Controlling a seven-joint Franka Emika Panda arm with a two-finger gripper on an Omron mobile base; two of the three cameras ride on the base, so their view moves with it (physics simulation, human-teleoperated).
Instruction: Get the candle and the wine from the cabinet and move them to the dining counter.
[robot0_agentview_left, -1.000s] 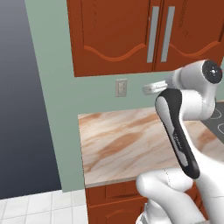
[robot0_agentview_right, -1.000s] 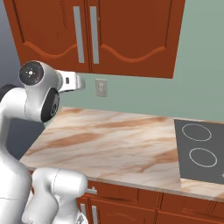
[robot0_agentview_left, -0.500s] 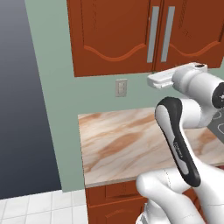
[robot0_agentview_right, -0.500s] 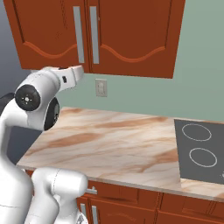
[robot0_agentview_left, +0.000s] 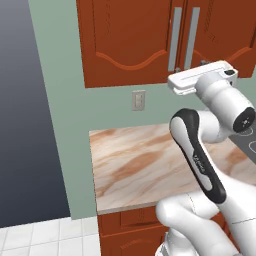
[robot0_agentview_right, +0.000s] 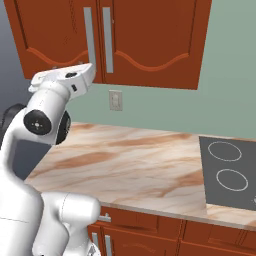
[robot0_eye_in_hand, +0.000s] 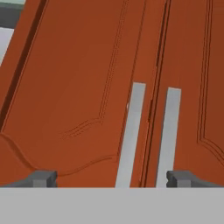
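Note:
The reddish-brown wall cabinet (robot0_agentview_left: 125, 35) hangs above the wall counter with both arched doors closed. Its two silver bar handles (robot0_eye_in_hand: 131, 135) stand side by side at the middle seam. My gripper (robot0_eye_in_hand: 111, 179) is raised just below and in front of those handles, open, with its fingertips (robot0_eye_in_hand: 41, 178) wide apart and nothing between them. From the base cameras my gripper (robot0_agentview_left: 200, 76) (robot0_agentview_right: 65, 75) sits level with the doors' lower edge, short of the left door's handle (robot0_agentview_right: 90, 40). The candle and the wine are hidden behind the closed doors. The dining counter is out of view.
Below lies the wall counter (robot0_agentview_right: 130, 160) of tan marble pattern, with a black stovetop (robot0_agentview_right: 227, 172) at its right. A wall outlet (robot0_agentview_right: 115, 100) sits under the cabinet. Lower drawer cabinets (robot0_agentview_right: 165, 230) run beneath the counter. A dark wall (robot0_agentview_left: 25, 125) borders the left.
My arm has lifted the hand from outlet height up to the bottom of the cabinet doors, closer to the handles. The doors stay closed.

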